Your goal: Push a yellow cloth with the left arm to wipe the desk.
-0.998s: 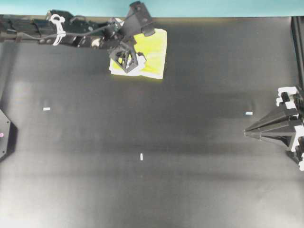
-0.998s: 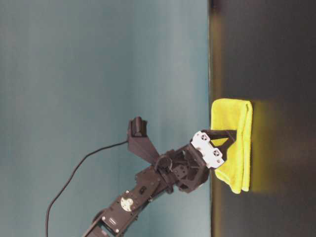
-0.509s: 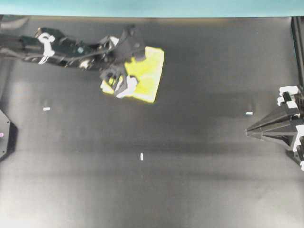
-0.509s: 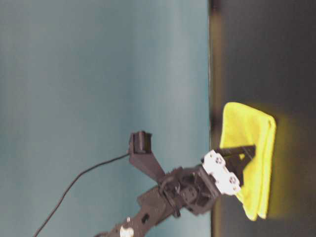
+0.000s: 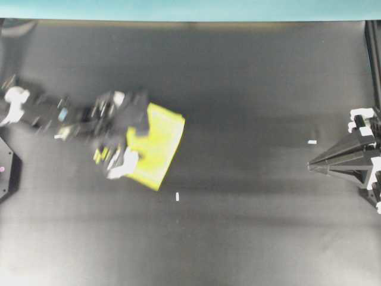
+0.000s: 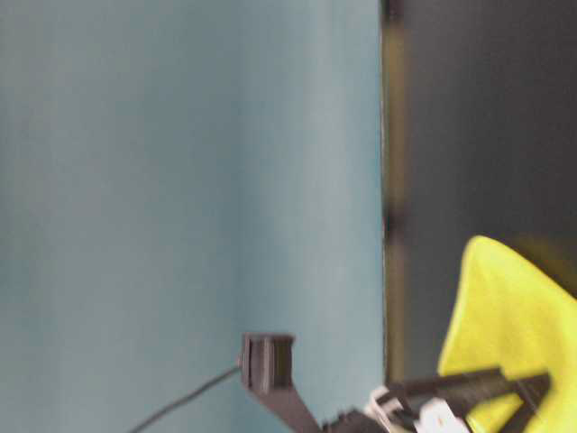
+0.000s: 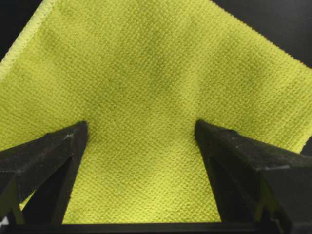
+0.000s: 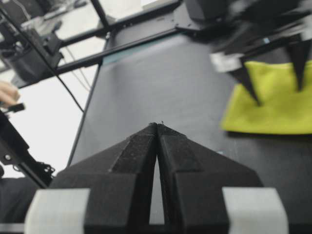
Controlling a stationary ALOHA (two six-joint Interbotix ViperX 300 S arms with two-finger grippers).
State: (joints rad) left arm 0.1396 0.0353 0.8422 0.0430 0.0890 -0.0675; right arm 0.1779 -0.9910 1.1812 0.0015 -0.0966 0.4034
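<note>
The yellow cloth [image 5: 158, 146] lies flat on the black desk [image 5: 250, 238], left of the middle. My left gripper [image 5: 122, 156], blurred with motion, stands open over the cloth's left part. In the left wrist view both fingertips [image 7: 78, 131] press down onto the yellow cloth [image 7: 146, 73] and are set wide apart. The table-level view shows the cloth [image 6: 514, 334] with the left gripper [image 6: 532, 401] on it at the bottom edge. My right gripper [image 5: 309, 165] rests shut and empty at the right side; its tips [image 8: 157, 124] meet. From the right wrist view the cloth [image 8: 273, 109] lies far off.
Small white tape marks [image 5: 177, 196] [image 5: 312, 142] dot the desk. A teal strip [image 5: 190, 9] runs along the far edge. A black frame post [image 5: 372, 53] stands at the right edge and a black mount [image 5: 5, 170] at the left edge.
The left arm has swept the cloth from the far edge toward the near left of the desk, gripper still open on it. The right arm has not moved.
</note>
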